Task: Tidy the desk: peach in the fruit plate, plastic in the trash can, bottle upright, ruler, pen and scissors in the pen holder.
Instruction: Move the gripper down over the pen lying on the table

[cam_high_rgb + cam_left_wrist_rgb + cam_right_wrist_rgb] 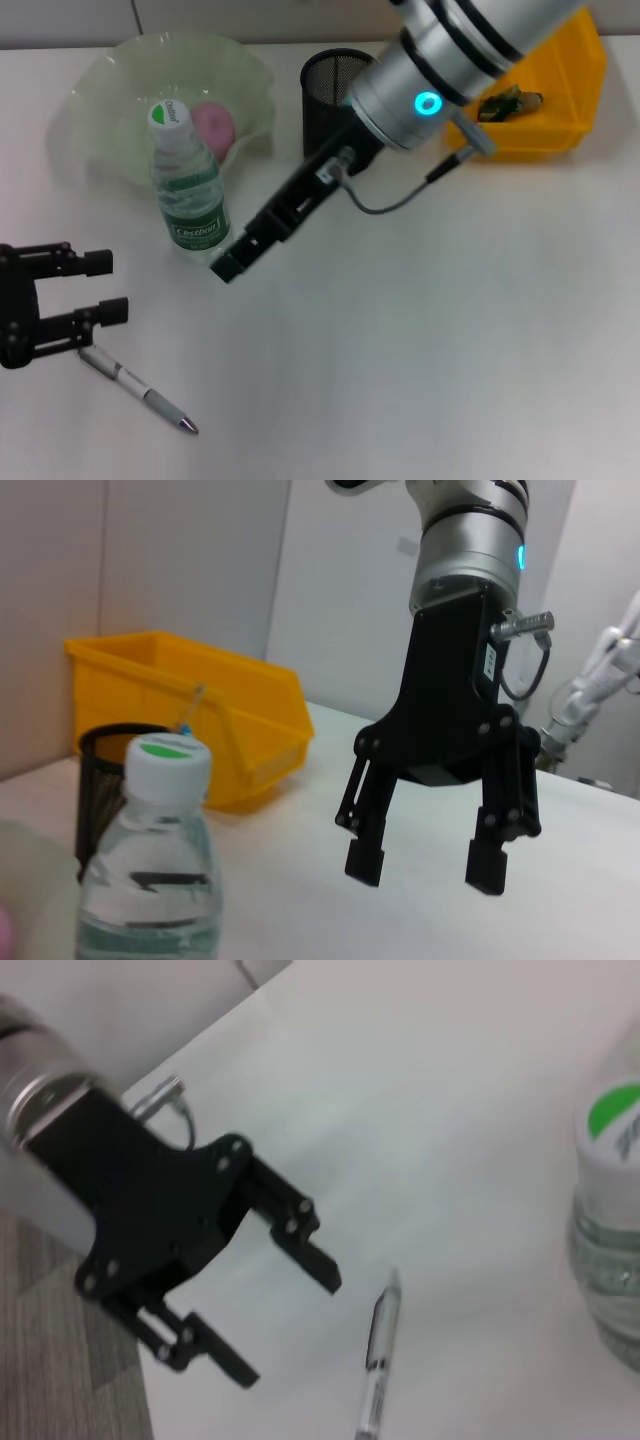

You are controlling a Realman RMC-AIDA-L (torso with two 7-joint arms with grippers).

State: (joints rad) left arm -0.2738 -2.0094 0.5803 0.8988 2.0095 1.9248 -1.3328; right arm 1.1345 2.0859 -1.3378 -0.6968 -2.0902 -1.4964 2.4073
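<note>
Standing upright on the white desk [450, 330], the bottle [188, 190] flanks 2 parted end effectors.

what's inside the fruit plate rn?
The fruit plate holds one pink peach, toward its near edge. The upright bottle stands in front and covers the peach's left side and part of the plate's floor, so anything there is hidden.

Bright even light, blurred wrist views

Peach [212, 127] in plate [110, 75], behind bottle [187, 185]
</note>
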